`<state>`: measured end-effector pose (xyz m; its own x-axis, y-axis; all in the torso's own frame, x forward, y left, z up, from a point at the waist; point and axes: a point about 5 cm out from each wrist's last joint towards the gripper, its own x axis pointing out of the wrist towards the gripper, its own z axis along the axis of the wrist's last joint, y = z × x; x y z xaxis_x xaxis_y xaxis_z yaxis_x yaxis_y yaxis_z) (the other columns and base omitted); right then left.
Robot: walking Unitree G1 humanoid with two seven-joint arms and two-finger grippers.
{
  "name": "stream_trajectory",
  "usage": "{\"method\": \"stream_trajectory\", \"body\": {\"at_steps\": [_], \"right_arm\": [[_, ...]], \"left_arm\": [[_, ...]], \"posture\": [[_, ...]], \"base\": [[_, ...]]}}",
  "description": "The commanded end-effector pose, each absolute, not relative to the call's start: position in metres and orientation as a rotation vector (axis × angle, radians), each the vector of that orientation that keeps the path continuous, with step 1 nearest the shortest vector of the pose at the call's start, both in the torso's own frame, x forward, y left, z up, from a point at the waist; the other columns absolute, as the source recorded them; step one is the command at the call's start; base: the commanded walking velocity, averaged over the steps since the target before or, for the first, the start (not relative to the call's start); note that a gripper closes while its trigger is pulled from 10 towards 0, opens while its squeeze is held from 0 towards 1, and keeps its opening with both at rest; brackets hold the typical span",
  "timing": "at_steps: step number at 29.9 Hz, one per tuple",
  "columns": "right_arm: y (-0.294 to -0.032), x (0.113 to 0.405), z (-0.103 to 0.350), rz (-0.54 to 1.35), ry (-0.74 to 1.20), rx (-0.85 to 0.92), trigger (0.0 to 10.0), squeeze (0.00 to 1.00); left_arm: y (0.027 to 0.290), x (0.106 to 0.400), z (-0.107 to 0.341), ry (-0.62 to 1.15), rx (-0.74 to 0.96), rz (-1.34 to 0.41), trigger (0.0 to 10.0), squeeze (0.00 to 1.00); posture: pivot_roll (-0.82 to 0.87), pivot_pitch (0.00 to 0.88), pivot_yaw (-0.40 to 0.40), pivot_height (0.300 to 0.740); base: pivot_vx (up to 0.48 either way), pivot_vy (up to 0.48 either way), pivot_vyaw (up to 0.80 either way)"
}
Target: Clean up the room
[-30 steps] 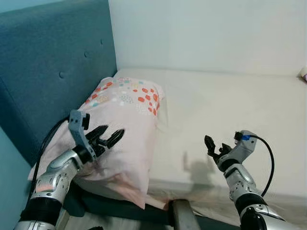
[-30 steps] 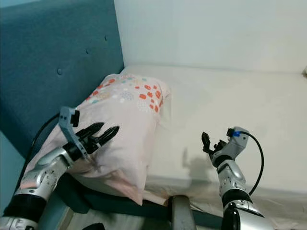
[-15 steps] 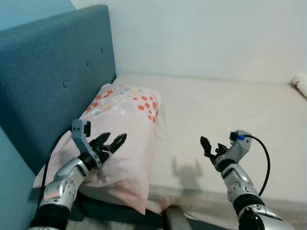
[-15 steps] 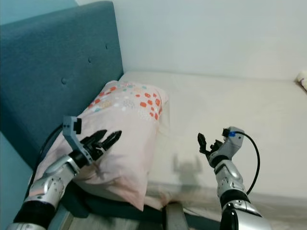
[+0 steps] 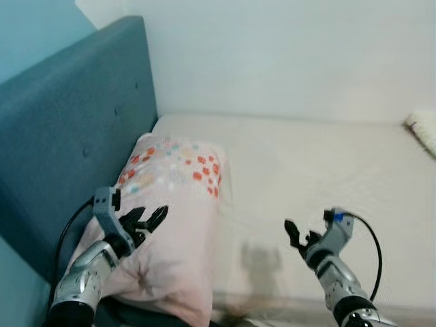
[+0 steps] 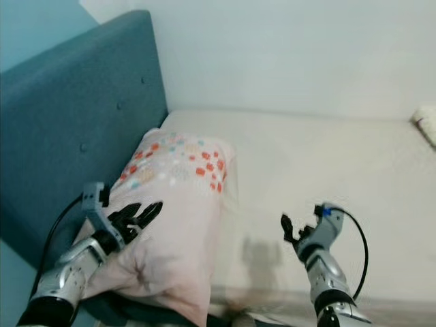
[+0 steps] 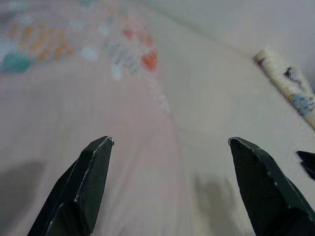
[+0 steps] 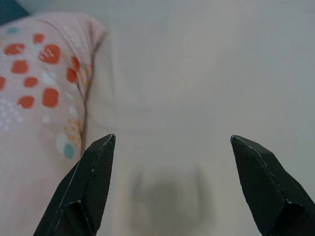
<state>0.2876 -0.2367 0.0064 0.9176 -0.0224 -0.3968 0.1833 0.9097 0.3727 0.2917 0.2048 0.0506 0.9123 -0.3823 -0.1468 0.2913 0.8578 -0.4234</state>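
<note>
1. Left eye view: A pink pillow (image 5: 174,225) with red, orange and teal spots lies on a cream mattress (image 5: 320,170), pressed against a teal padded headboard (image 5: 61,150). The left gripper (image 5: 143,221) hovers over the pillow's near end with its black fingers spread and nothing between them. The right gripper (image 5: 300,238) hangs above bare mattress, well apart from the pillow, also released and empty. Compared with a second ago, the whole scene sits lower and farther off and the bed's near edge has dropped low in the view, so the camera has lifted or pulled back. The pillow itself has not moved.

2. Right eye view: The same scene. A pale rolled object (image 6: 426,122) lies at the far right edge of the mattress. Both arms have lifted as the view rose.

3. Left wrist view: Two open black fingers (image 7: 83,187) frame the pillow's fabric just below. The rolled, patterned object (image 7: 288,81) lies far across the bed.

4. Right wrist view: Spread fingers (image 8: 91,182) frame bare mattress (image 8: 197,98), with the pillow's spotted corner (image 8: 39,88) to one side.

5. Judgement: The pillow looks set in place at the head of the bed, and the robot seems to be backing off. The rolled object may be the next thing to tidy.
</note>
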Motion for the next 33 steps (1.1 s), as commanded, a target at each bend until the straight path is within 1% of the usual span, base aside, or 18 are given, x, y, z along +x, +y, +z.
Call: {"method": "stream_trajectory", "body": {"at_steps": [1, 7, 8, 12, 14, 17, 18, 19, 20, 21, 23, 25, 26, 27, 29, 33], "right_arm": [[-0.231, 0.279, -0.005, -0.106, 0.463, 0.414, 10.0, 0.0], [-0.232, 0.269, -0.014, -0.117, 0.506, 0.411, 10.0, 0.0], [-0.232, 0.261, -0.022, -0.124, 0.552, 0.406, 10.0, 0.0], [-0.23, 0.256, -0.026, -0.121, 0.581, 0.4, 10.0, 0.0], [-0.224, 0.244, -0.038, -0.115, 0.653, 0.38, 10.0, 0.0], [-0.218, 0.226, -0.053, -0.133, 0.745, 0.359, 10.0, 0.0], [-0.218, 0.226, -0.053, -0.133, 0.745, 0.359, 10.0, 0.0], [-0.216, 0.221, -0.057, -0.137, 0.772, 0.353, 10.0, 0.0], [-0.216, 0.221, -0.057, -0.137, 0.772, 0.353, 10.0, 0.0], [-0.215, 0.218, -0.06, -0.139, 0.788, 0.349, 10.0, 0.0], [-0.209, 0.203, -0.07, -0.15, 0.863, 0.331, 10.0, 0.0], [-0.205, 0.193, -0.076, -0.13, 0.912, 0.287, 10.0, 0.0], [-0.204, 0.188, -0.079, -0.115, 0.929, 0.26, 10.0, 0.0], [-0.204, 0.188, -0.079, -0.115, 0.929, 0.26, 10.0, 0.0], [-0.204, 0.181, -0.083, -0.13, 0.953, 0.272, 10.0, 0.0], [-0.203, 0.169, -0.088, -0.125, 0.996, 0.254, 10.0, 0.0]], "left_arm": [[0.208, 0.283, 0.036, 0.29, -0.378, -0.315, 10.0, 0.0], [0.21, 0.277, 0.026, 0.319, -0.385, -0.285, 10.0, 0.0], [0.213, 0.271, 0.015, 0.35, -0.402, -0.255, 10.0, 0.0], [0.214, 0.266, 0.008, 0.379, -0.397, -0.237, 10.0, 0.0], [0.216, 0.253, -0.011, 0.458, -0.364, -0.187, 10.0, 0.0], [0.219, 0.226, -0.039, 0.595, -0.332, -0.102, 10.0, 0.0], [0.219, 0.226, -0.039, 0.595, -0.332, -0.102, 10.0, 0.0], [0.22, 0.216, -0.047, 0.646, -0.32, -0.075, 10.0, 0.0], [0.22, 0.216, -0.047, 0.646, -0.32, -0.075, 10.0, 0.0], [0.22, 0.21, -0.052, 0.677, -0.312, -0.058, 10.0, 0.0], [0.223, 0.184, -0.07, 0.787, -0.332, 0.019, 10.0, 0.0], [0.225, 0.161, -0.082, 0.88, -0.354, 0.098, 10.0, 0.0], [0.226, 0.144, -0.09, 0.947, -0.355, 0.147, 10.0, 0.0], [0.226, 0.144, -0.09, 0.947, -0.355, 0.147, 10.0, 0.0], [0.225, 0.128, -0.098, 1.012, -0.347, 0.201, 10.0, 0.0], [0.221, 0.124, -0.1, 1.039, -0.317, 0.207, 10.0, 0.0]], "posture": [[-0.06, 0.0, -0.056, 0.695], [-0.06, 0.0, -0.06, 0.715], [-0.06, 0.0, -0.06, 0.725], [-0.06, 0.0, -0.06, 0.73], [-0.06, 0.0, -0.06, 0.74], [-0.07, 0.0, -0.058, 0.74], [-0.07, 0.0, -0.058, 0.74], [-0.06, 0.0, -0.061, 0.74], [-0.06, 0.0, -0.061, 0.74], [-0.06, 0.0, -0.061, 0.74], [-0.05, 0.0, -0.067, 0.74], [-0.04, 0.0, -0.069, 0.74], [-0.04, 0.0, -0.069, 0.74], [-0.04, 0.0, -0.069, 0.74], [-0.04, 0.0, -0.061, 0.74], [-0.05, 0.0, -0.055, 0.74]], "base": [[-0.48, 0.0, 0.0], [-0.48, 0.0, 0.0], [0.0, 0.0, 0.0], [0.0, 0.0, 0.0], [0.0, 0.0, 0.0], [0.0, 0.0, 0.0], [0.0, 0.0, 0.0], [0.0, 0.0, 0.0], [0.0, 0.0, 0.0], [0.0, 0.0, 0.0], [0.0, 0.0, 0.0], [0.0, 0.0, 0.0], [0.0, 0.0, 0.0], [0.0, 0.0, 0.0], [0.0, 0.0, -0.79], [0.0, 0.0, -0.79]]}}
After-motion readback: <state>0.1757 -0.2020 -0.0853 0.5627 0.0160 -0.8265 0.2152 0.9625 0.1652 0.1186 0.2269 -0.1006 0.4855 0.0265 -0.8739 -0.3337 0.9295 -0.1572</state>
